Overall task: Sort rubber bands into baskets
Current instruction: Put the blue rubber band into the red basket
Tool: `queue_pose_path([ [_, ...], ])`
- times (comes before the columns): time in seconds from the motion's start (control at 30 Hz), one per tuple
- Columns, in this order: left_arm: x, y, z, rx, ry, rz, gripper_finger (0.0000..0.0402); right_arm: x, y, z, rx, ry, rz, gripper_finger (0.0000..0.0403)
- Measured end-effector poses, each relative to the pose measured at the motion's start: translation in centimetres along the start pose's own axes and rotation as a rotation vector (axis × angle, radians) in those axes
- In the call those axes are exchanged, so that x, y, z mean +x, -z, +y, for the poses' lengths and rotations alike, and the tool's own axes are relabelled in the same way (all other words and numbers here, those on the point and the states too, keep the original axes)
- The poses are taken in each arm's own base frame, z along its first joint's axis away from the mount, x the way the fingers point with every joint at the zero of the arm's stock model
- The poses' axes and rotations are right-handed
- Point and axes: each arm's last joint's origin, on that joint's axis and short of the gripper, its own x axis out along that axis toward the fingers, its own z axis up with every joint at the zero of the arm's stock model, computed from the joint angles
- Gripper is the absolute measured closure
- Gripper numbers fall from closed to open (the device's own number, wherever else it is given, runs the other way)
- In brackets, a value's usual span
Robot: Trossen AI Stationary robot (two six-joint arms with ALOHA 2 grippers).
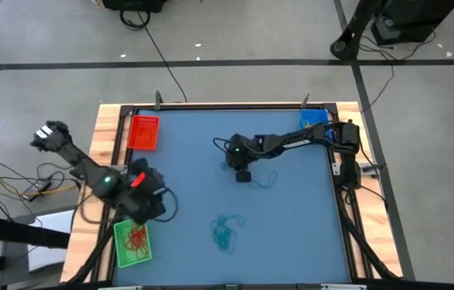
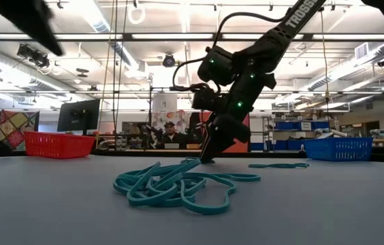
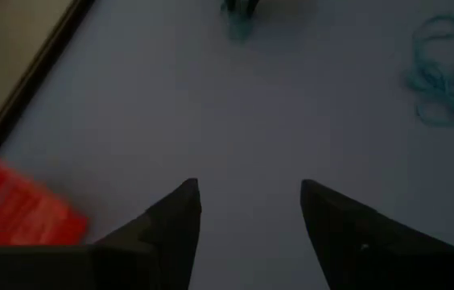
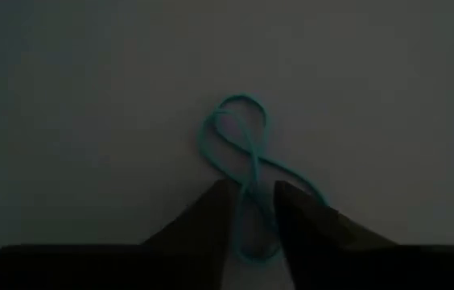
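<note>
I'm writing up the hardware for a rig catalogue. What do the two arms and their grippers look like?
Both arms are dark, near-black jointed links with small green indicator lights. The right arm bears white lettering along its upper link and a black cable looping beside it. The left arm shows a red patch near its wrist. The left gripper has two dark, wedge-shaped, pointed fingers; the right gripper matches it.

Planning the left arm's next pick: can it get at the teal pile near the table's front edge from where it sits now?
Probably yes. The left gripper hangs open beside the green basket, and only bare mat lies between it and the teal pile. The right gripper works farther back.
</note>
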Motion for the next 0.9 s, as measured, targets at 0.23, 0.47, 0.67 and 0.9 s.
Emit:
queue_pose_path([
  [0.23,4.8,-2.4,-0.2,0.068,0.060,-0.146,0.0186,-1.3,-0.1,0.0,-0.016,0.007,0.017,0.0391],
  [0.47,9.6,-4.1,1.4,0.092,0.103,-0.337,0.0186,-5.2,-2.2,-0.1,0.018,0.046,-0.122,0.0396],
  [0.67,12.3,-4.4,3.9,0.093,0.097,-0.552,0.0186,-8.9,-4.4,0.7,0.018,0.067,-0.302,0.0398],
  [0.9,13.5,-5.5,7.5,0.052,0.214,-0.740,0.0186,-11.9,-6.2,1.1,0.040,0.107,-0.491,0.0400],
])
